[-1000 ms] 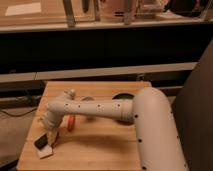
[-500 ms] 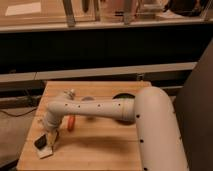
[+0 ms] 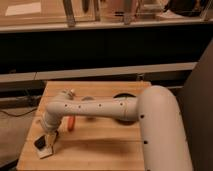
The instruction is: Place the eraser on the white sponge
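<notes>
The eraser (image 3: 39, 143) is a small dark block at the front left corner of the wooden table (image 3: 100, 150). It touches the far left edge of the white sponge (image 3: 45, 153), a small flat white pad; I cannot tell whether it rests on the pad or beside it. My gripper (image 3: 51, 138) hangs at the end of the white arm (image 3: 95, 109), right over the pad and just right of the eraser.
A small orange-red item (image 3: 71, 123) lies just right of the gripper, under the arm. An elongated white knobbly object (image 3: 67, 93) lies at the far left of the table. A dark round object (image 3: 123, 97) sits behind the arm. The table's left and front edges are close.
</notes>
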### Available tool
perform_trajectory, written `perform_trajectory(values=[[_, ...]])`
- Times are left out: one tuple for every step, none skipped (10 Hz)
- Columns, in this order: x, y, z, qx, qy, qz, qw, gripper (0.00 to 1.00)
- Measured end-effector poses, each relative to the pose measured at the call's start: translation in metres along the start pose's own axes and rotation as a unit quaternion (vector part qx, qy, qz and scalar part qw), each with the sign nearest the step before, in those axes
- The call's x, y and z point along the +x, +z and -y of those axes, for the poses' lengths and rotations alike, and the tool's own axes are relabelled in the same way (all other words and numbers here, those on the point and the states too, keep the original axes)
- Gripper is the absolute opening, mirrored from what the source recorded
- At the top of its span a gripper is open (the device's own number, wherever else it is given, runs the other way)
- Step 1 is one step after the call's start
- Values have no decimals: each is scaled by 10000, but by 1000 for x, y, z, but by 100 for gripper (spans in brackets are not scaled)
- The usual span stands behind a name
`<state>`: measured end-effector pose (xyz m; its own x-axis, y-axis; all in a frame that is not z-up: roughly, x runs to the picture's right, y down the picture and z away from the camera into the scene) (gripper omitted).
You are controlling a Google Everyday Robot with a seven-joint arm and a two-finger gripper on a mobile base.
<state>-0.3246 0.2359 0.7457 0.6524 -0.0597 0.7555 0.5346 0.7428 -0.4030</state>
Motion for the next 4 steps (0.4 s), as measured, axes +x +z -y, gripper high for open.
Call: perform_trajectory(values=[[-1,-2,-1,15,-23,-1,10000,80],[-2,-6,-2,47,-56,3,10000,80],[-3,-8,-3,79,-107,15,9999,80],[-3,-10,-4,96,-143,23,9998,80]])
